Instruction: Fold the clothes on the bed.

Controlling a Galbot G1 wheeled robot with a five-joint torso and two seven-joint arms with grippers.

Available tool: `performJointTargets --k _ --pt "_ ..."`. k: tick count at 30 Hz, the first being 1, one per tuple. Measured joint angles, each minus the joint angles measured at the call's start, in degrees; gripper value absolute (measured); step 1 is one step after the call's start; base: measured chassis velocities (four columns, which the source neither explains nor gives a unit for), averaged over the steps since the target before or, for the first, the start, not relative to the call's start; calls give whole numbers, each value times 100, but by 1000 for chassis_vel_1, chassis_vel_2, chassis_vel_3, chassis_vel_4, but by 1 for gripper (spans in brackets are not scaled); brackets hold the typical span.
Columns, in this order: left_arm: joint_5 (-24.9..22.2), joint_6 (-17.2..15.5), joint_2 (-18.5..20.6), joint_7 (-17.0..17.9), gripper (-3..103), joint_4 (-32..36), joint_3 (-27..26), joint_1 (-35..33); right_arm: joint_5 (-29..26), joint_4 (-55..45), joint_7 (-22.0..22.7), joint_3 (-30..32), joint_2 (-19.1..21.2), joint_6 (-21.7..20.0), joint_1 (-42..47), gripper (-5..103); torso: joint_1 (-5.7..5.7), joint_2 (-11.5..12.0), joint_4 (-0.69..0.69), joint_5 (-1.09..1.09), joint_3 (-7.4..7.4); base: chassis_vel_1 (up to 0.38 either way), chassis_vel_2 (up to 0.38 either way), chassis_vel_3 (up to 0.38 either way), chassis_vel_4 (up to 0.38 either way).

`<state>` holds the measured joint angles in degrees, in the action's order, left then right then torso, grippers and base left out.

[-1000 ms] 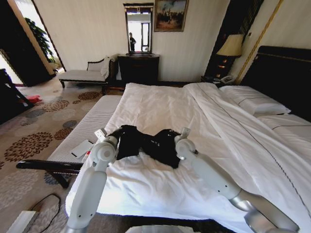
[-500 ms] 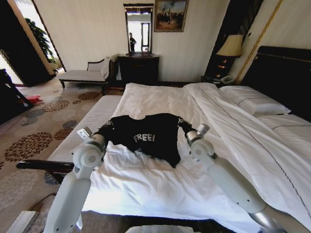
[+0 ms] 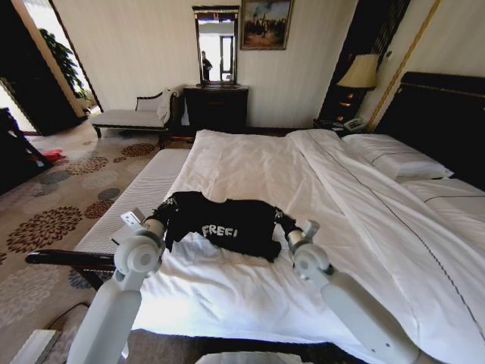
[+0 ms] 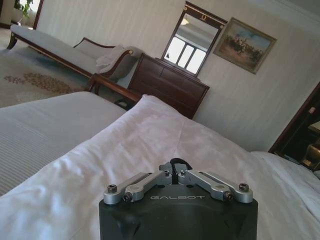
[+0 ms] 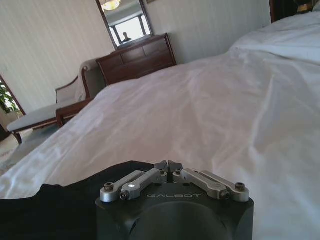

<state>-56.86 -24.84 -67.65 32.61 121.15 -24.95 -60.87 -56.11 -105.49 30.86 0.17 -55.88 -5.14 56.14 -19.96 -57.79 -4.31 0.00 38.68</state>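
One black T-shirt point(image 3: 223, 221) lay stretched across the near part of the bed point(image 3: 250, 163), its "FREE!" lettering facing up, soft and light enough that I judged it would sag wherever unsupported. My left gripper point(image 3: 157, 218) and right gripper point(image 3: 283, 224) were each pinched closed on a sleeve end, which seemed the right places to hold.

The T-shirt point(image 3: 221, 222) lies on the bed point(image 3: 250, 163), near its foot. The left claw point(image 3: 157, 218) is at the shirt's left edge, the right claw point(image 3: 282, 224) at its right. A bench point(image 3: 140, 193) stands left of the bed.
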Motion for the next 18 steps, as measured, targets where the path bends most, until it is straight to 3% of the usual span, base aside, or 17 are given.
performJointTargets --k 6,16,18 --pt "85 -11 -204 27 0 -158 43 34 116 387 144 -242 -219 1 9 0 0 0 0 0 0 0 0 0 0" --pt "146 -42 -292 18 0 28 76 -59 -2 240 377 -511 -42 -168 -79 0 0 0 0 0 0 0 0 0 0" --pt "192 -50 -334 17 0 69 80 -95 -119 117 449 -622 83 -223 -198 11 -1 0 0 0 0 0 0 0 0"
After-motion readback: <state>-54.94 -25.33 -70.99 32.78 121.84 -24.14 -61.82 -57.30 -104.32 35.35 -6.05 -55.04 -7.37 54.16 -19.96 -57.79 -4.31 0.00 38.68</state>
